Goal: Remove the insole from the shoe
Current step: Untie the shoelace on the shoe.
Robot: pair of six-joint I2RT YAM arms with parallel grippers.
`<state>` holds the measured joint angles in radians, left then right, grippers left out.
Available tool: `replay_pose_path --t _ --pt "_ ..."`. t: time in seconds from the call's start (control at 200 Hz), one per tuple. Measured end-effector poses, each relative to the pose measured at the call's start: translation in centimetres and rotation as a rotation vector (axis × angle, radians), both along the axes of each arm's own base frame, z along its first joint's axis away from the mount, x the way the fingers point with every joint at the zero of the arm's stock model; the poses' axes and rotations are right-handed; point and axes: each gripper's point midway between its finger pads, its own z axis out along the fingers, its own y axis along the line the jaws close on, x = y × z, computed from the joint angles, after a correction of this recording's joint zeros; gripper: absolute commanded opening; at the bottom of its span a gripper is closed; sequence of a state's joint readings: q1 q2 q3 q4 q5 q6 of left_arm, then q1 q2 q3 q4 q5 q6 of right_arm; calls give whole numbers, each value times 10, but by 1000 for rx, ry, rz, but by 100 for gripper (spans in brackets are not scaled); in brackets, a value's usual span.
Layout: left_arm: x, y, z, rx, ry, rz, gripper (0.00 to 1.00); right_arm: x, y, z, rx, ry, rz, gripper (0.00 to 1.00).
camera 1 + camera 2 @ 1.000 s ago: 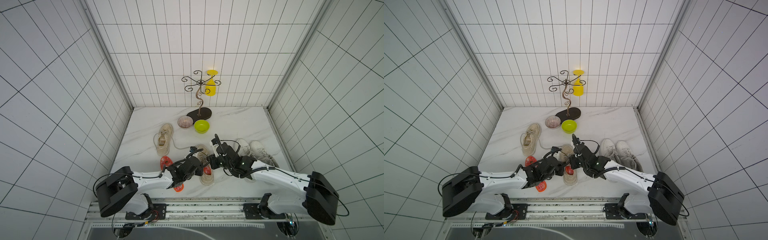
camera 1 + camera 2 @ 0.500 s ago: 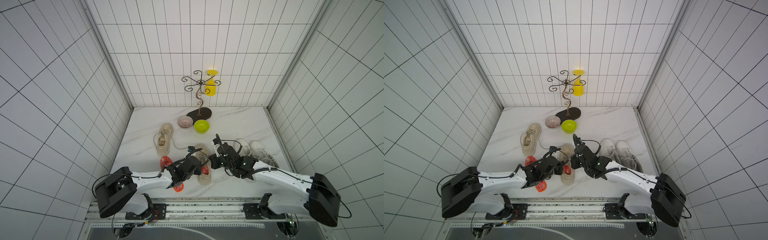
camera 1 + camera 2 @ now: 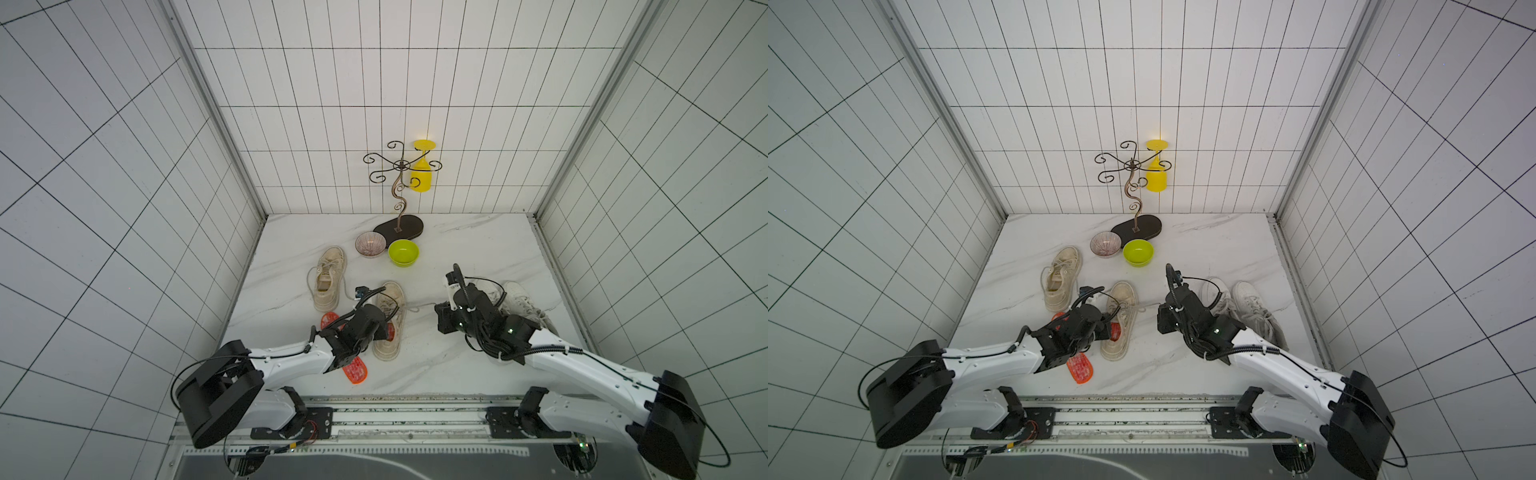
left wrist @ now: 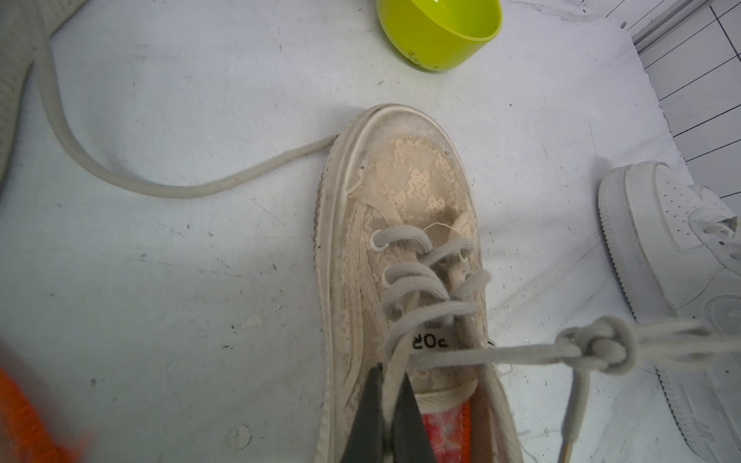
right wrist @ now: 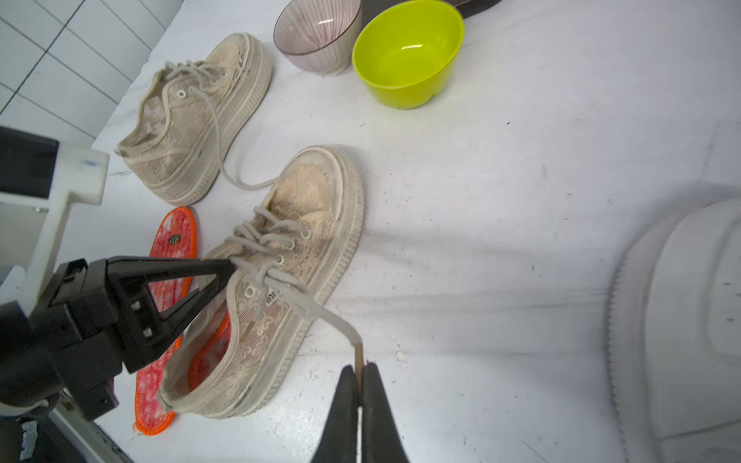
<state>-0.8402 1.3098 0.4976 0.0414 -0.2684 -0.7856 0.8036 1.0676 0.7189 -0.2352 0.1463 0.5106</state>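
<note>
So the left tool (image 4: 387, 387) and right tool (image 5: 359, 373) are each pinching the lace (image 5: 320, 314) of the near shoe (image 5: 320, 224). Two beige shoes (image 3: 328, 278), two white sneakers (image 3: 517, 293), two bowls (image 3: 403, 252) and two insoles (image 3: 355, 370) are lying around.

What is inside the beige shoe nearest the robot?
An orange-red insole lies in the shoe, showing at the heel opening. Its front is hidden under the tongue and laces.
</note>
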Motion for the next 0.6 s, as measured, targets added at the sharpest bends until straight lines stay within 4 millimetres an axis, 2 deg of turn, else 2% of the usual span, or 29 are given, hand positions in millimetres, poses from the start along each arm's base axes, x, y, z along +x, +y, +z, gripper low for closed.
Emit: replay_pose_path --t 0.105,0.21,0.475,0.54,0.6 --pt "0 0 -1 5 3 -7 0 9 -15 13 17 -35 -49 0" --pt "-1 -3 -4 6 6 -27 0 14 -20 7 1 -25 -62 0" --pt "-14 -26 2 2 -26 -133 0 20 -10 -47 -86 114 -24 0" --pt "-18 -33 3 -4 -29 -161 0 24 -12 -61 -108 149 -29 5" --pt "-21 -36 4 -8 -33 -180 0 27 -14 -72 -126 180 -35 16"
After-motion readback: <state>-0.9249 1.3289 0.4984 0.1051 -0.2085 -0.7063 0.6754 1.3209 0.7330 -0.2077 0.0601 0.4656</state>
